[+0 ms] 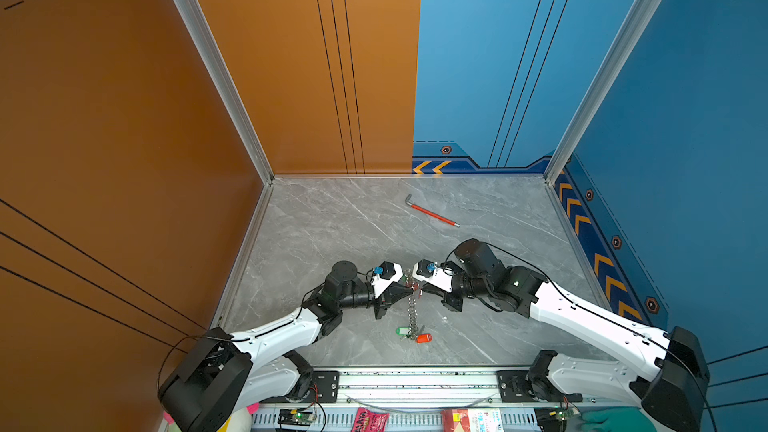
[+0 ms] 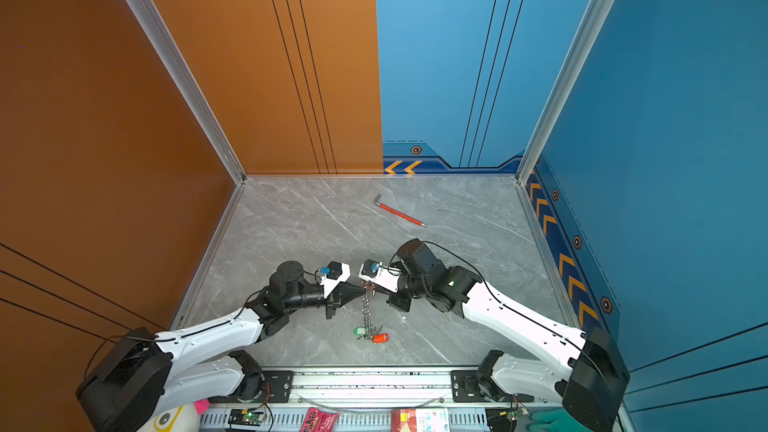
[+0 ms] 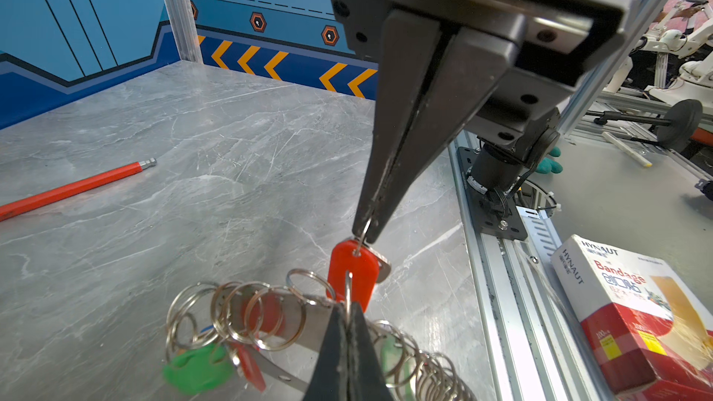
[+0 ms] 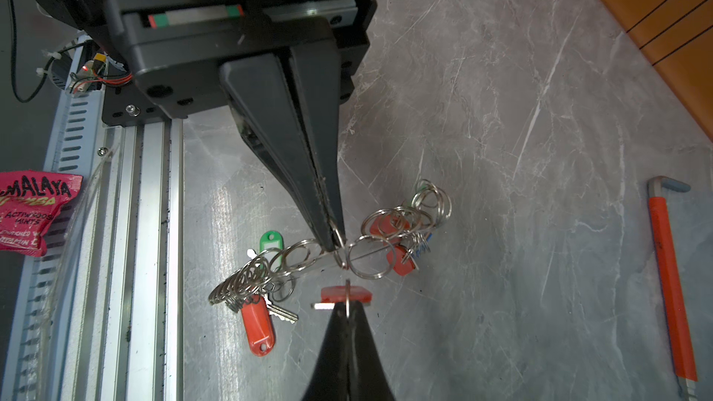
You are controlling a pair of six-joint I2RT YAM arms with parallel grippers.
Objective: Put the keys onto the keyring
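Keyring (image 1: 412, 313) dangling mid-table, hex wrench (image 1: 432, 214) behind, tabletop (image 1: 324, 234) open either side

silver-ringed keyring (image 1: 412, 313) aloft — orange, green keys (image 1: 424, 338) beneath

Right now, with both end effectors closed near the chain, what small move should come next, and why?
Probably ease the right end effector toward the left end effector. The right one pinches the small ring of an orange-tagged key; the left pinches a ring on the keyring, and the two are close but seem not yet linked.

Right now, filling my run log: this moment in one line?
left gripper: shut on keyring | right gripper: shut on orange-tagged key
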